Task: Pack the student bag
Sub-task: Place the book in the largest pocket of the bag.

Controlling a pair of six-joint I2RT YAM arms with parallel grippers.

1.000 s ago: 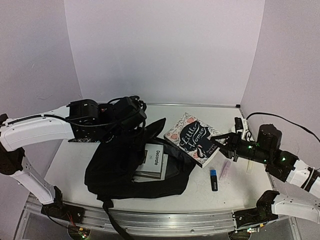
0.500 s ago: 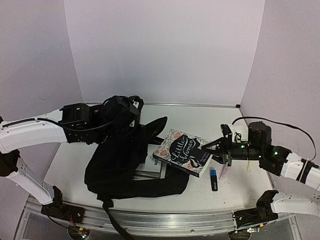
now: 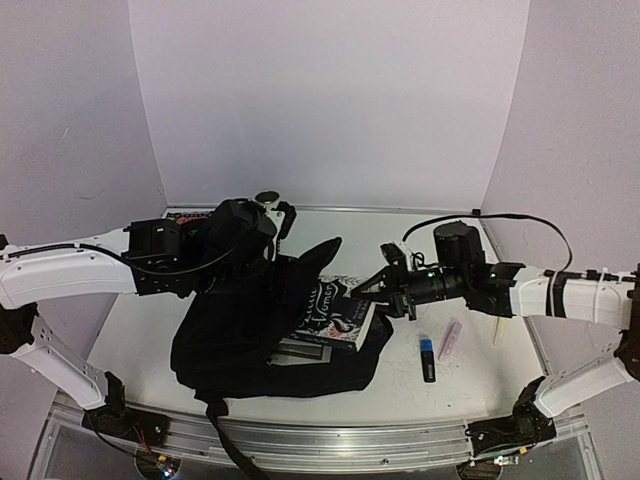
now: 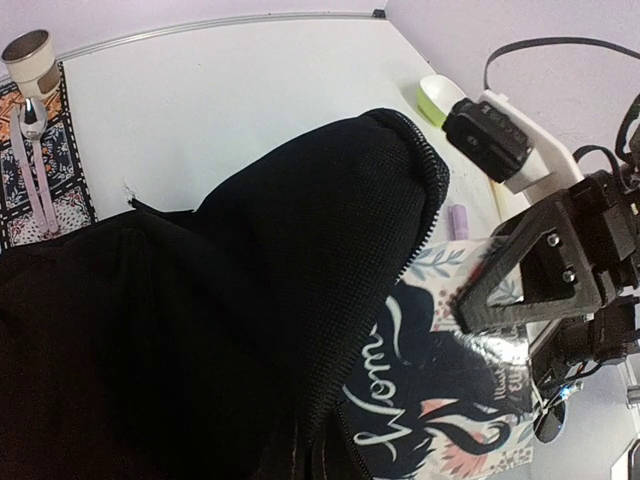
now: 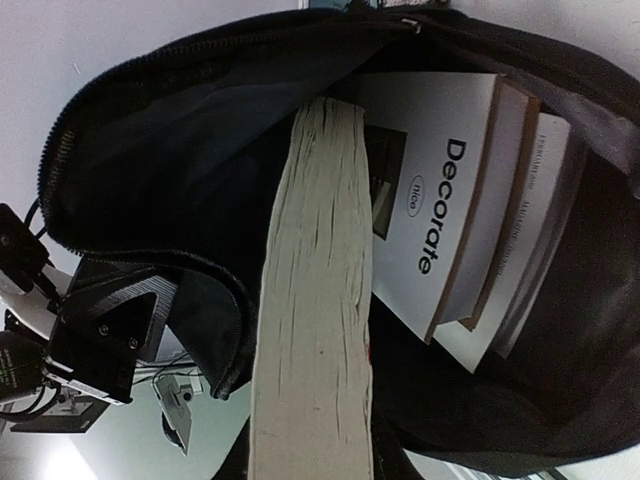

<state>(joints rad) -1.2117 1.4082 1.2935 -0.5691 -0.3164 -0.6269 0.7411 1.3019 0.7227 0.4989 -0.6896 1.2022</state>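
Observation:
The student bag (image 3: 225, 340) lies open at the middle left, a floppy black backpack. My left gripper (image 3: 268, 245) is shut on its top flap and holds the flap (image 4: 300, 220) lifted; its fingers are hidden by fabric. My right gripper (image 3: 385, 288) is shut on the "Little Women" book (image 3: 338, 312), whose front half sits inside the bag's opening. The book's page edge (image 5: 312, 300) runs up the middle of the right wrist view. A white "Decorate" book (image 5: 450, 200) lies on other books inside the bag (image 5: 150, 120). The book's cover (image 4: 450, 400) shows under the flap.
A black and blue marker, a pale pink item (image 3: 449, 338) and a light tube (image 3: 497, 330) lie to the right of the bag. A patterned mat (image 4: 40, 190) with a cup (image 4: 28, 55) and a spoon (image 4: 35, 150) is at the back left.
My right gripper has carried the book leftward from the table's right side into the bag's opening. My left gripper has shifted slightly with the flap still held up.

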